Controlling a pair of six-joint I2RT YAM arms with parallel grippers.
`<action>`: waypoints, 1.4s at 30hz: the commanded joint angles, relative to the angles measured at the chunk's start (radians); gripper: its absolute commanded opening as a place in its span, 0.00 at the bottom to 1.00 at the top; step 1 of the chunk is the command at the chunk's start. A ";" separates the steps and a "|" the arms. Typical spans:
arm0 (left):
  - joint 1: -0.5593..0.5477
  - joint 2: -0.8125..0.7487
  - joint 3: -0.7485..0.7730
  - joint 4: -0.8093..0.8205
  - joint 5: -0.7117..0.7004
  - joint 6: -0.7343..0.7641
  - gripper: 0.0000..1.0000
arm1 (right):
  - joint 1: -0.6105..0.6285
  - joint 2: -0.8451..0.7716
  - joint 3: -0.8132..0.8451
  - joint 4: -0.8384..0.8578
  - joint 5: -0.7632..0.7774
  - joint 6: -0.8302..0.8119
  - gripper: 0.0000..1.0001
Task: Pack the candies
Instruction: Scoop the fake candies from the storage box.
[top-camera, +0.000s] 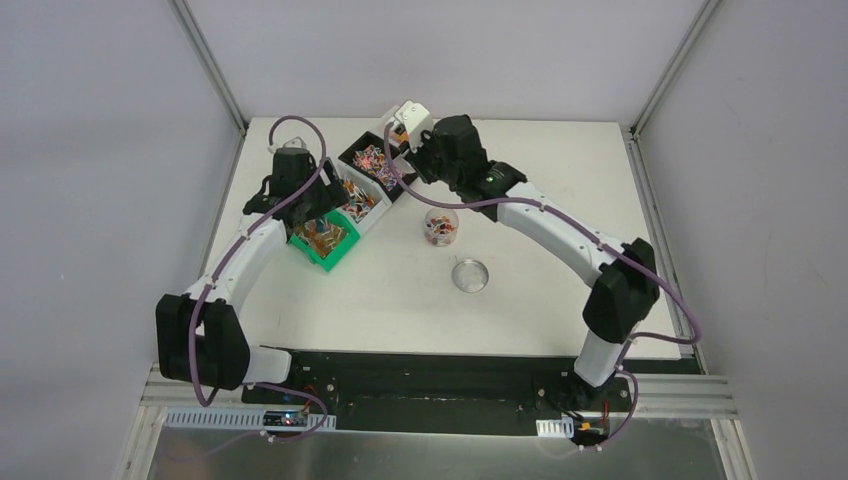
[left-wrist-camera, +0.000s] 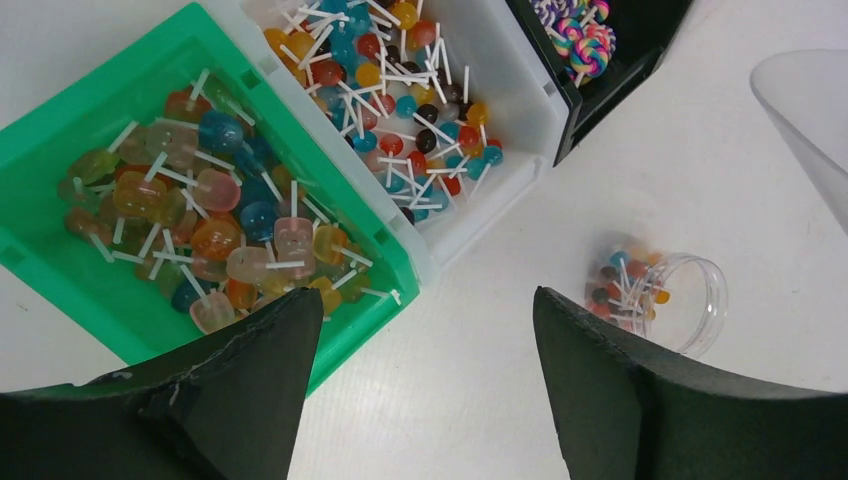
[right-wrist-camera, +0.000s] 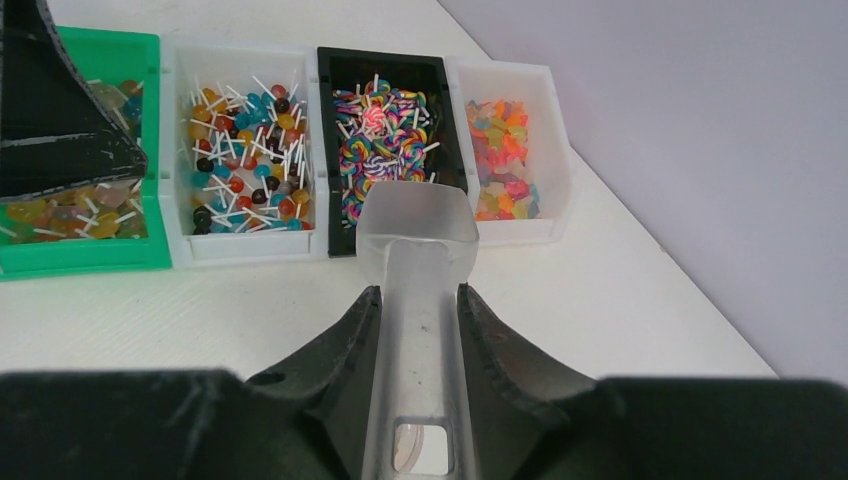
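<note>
The candies are small and bright, most on white sticks, and fill four bins. The green bin (left-wrist-camera: 60, 130) holds larger ones. A white bin (right-wrist-camera: 240, 150) holds small round candies (left-wrist-camera: 400, 100). A black bin (right-wrist-camera: 385, 80) holds swirled ones, and another white bin (right-wrist-camera: 510, 150) holds stickless sweets. A clear jar (left-wrist-camera: 655, 295), also in the top view (top-camera: 440, 225), holds some candies. My right gripper (right-wrist-camera: 418, 292) is shut on the handle of a clear scoop (right-wrist-camera: 415, 220), which looks empty, its mouth at the black bin's near edge. My left gripper (left-wrist-camera: 425, 300) is open and empty above the back-left edge of the green and white bins.
The jar's clear round lid (top-camera: 470, 275) lies on the table in front of the jar. The bins stand in a diagonal row at the back left (top-camera: 355, 195). Grey walls close in the table. The left gripper (top-camera: 318, 205) hangs over the green bin's corner.
</note>
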 joint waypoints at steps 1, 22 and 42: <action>-0.005 0.037 0.054 0.015 -0.043 0.059 0.77 | -0.002 0.096 0.116 0.016 0.017 -0.032 0.00; 0.076 0.243 0.048 0.051 0.176 0.042 0.57 | 0.000 0.430 0.341 -0.036 0.013 -0.110 0.00; 0.076 0.241 0.036 0.061 0.241 0.050 0.42 | 0.010 0.525 0.272 0.115 -0.029 0.026 0.00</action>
